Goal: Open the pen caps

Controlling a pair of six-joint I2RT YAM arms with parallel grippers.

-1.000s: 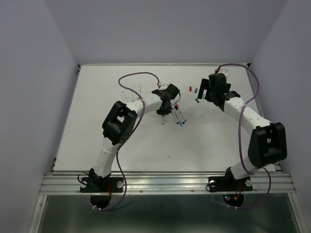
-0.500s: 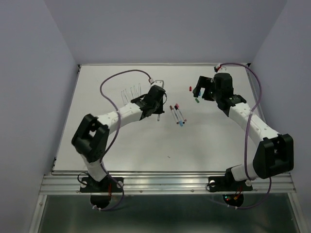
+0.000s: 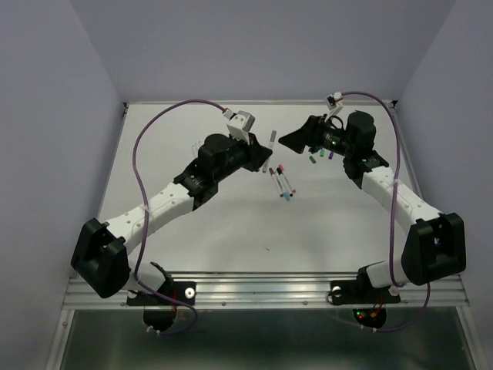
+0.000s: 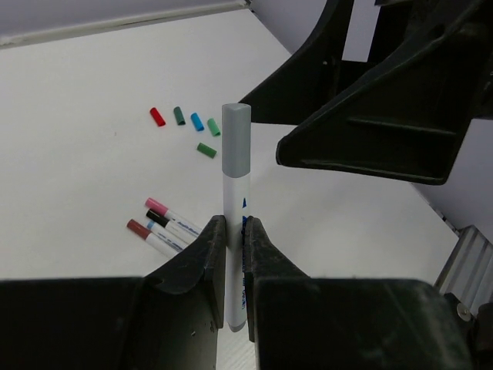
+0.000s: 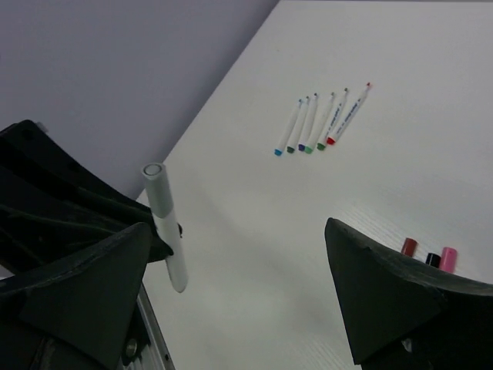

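Left gripper (image 4: 233, 231) is pinching the pen (image 4: 233, 202) low, centre frame, while the spread right gripper (image 5: 237, 239) is hovering seemingly off the grey cap (image 4: 236, 142) axis, risking levering the pen loose.

White table (image 3: 231, 231): loose caps (image 4: 197, 122) far right, capped pens (image 4: 159, 219) mid-table, row of uncapped pens (image 5: 326, 119) far left.

The held pen (image 4: 233, 200) had a white barrel and a grey cap (image 4: 236, 142). The loose caps (image 4: 197, 121) were red, dark green, blue and green. Three lying pens (image 4: 158, 218) carried pink, black and maroon caps. The table (image 4: 77, 169) was white.
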